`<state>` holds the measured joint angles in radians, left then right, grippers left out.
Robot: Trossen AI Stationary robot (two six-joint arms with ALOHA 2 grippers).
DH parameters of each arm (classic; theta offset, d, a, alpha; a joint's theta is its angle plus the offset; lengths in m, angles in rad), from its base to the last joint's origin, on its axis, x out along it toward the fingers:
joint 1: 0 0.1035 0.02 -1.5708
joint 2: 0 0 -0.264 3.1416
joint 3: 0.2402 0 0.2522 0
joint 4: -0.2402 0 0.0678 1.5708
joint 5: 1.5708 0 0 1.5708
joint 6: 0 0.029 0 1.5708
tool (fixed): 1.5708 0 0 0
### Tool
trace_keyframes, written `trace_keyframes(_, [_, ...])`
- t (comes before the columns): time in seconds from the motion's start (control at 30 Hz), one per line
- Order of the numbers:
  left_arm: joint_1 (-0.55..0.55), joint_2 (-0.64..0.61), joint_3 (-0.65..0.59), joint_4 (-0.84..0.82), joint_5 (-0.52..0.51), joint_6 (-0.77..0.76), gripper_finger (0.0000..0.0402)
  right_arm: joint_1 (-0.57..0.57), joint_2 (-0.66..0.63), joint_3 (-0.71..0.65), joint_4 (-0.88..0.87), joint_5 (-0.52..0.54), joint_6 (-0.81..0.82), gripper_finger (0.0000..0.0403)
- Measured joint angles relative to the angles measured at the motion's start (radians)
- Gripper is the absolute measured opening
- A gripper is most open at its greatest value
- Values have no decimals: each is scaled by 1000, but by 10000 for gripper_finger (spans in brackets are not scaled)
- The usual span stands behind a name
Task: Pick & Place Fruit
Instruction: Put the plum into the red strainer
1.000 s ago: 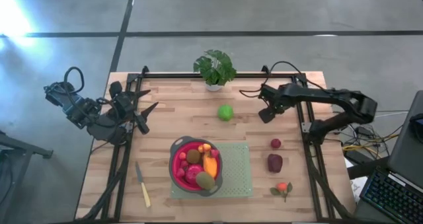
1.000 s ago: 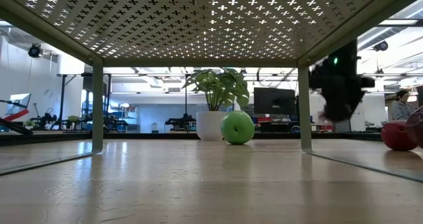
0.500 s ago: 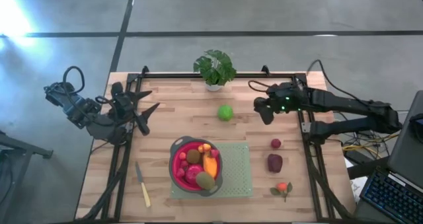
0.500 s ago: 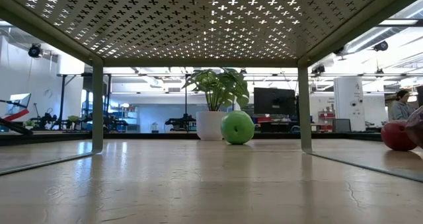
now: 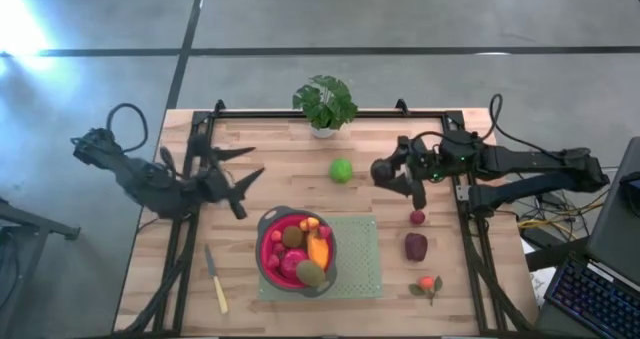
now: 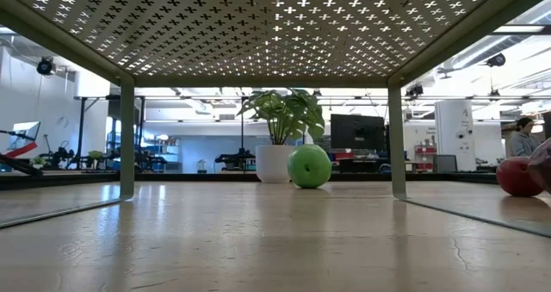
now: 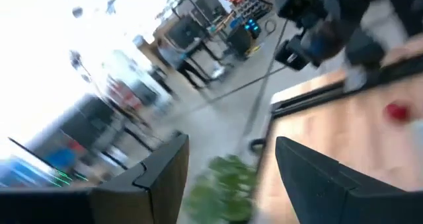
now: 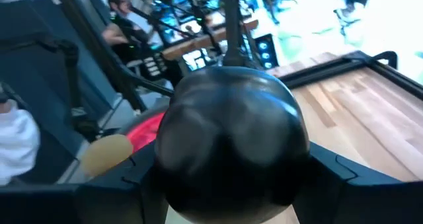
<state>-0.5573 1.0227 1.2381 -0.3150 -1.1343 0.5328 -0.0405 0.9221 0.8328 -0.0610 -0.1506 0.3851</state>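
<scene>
We see a grey concrete floor [image 5: 420,19] crossed by dark seams, glare at ten o'clock. Beyond the wooden table [image 5: 280,169], a bright white-walled workshop holds benches, a dark monitor [image 6: 357,131] and a white pillar [image 6: 452,133].

A red bowl [image 5: 268,241] of fruit sat mid-table — green ball [image 5: 341,170] beyond it, right gripper [image 5: 392,176] beside that ball, left gripper [image 5: 240,184] nearer the bowl's left.

About ten fruit [image 5: 341,170], one knife [image 5: 215,280]
</scene>
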Motion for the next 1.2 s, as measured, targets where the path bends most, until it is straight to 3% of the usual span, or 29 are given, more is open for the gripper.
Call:
trace_keyframes(0.13, [53,82,0,159,1,258,232,25,21,21,1,-7,0,227])
trace_keyframes(0.3, [133,158,1,269,75,393,232,64,54,55,0,-9,4,242])
trace_keyframes(0.7, [236,329,164,185,172,392,232,120,134,151,-3,-15,2,231])
trace_keyframes(0.97, [263,408,215,153,429,446,232,123,183,210,-4,-46,4,237])
trace_keyframes(1.2, [282,466,237,240,470,524,232,140,235,274,-22,-71,-24,228])
